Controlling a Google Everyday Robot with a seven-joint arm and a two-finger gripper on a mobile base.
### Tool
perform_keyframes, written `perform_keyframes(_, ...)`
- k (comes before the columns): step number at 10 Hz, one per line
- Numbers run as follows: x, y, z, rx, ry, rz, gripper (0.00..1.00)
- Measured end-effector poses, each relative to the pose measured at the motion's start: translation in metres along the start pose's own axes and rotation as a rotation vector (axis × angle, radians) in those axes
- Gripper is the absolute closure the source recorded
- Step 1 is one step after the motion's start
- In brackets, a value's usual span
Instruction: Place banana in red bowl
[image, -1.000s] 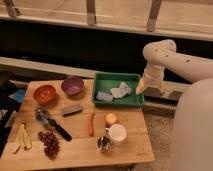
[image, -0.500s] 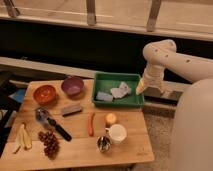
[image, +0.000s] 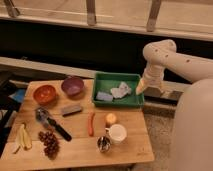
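The pale-yellow banana (image: 22, 137) lies on the wooden table (image: 130, 147) near its front left corner. The orange-red bowl (image: 44, 93) stands at the back left of the table, with nothing showing in it. My gripper (image: 143, 88) hangs from the white arm (image: 162, 55) just beyond the right end of the green tray, far to the right of both the banana and the bowl. It holds nothing that I can see.
A purple bowl (image: 73, 85) stands next to the red one. The green tray (image: 118, 80) holds some wrapped items. Also on the table are a grey block (image: 71, 109), a dark-handled tool (image: 52, 123), grapes (image: 49, 143), an orange-red stick (image: 91, 123), a round orange fruit (image: 110, 118), a white cup (image: 118, 134) and a small metal cup (image: 103, 144).
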Motion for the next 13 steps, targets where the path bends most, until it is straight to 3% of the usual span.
perform_keyframes(6,0.001,-0.001,0.000,0.010,0.000,-0.005,0.23)
perform_keyframes(8,0.000,0.005,-0.006,0.009,-0.021,-0.028,0.23)
perform_keyframes(11,-0.007,0.046,-0.026,-0.060,-0.071,-0.097,0.23)
perform_keyframes(13,-0.016,0.099,-0.042,-0.106,-0.109,-0.171,0.23)
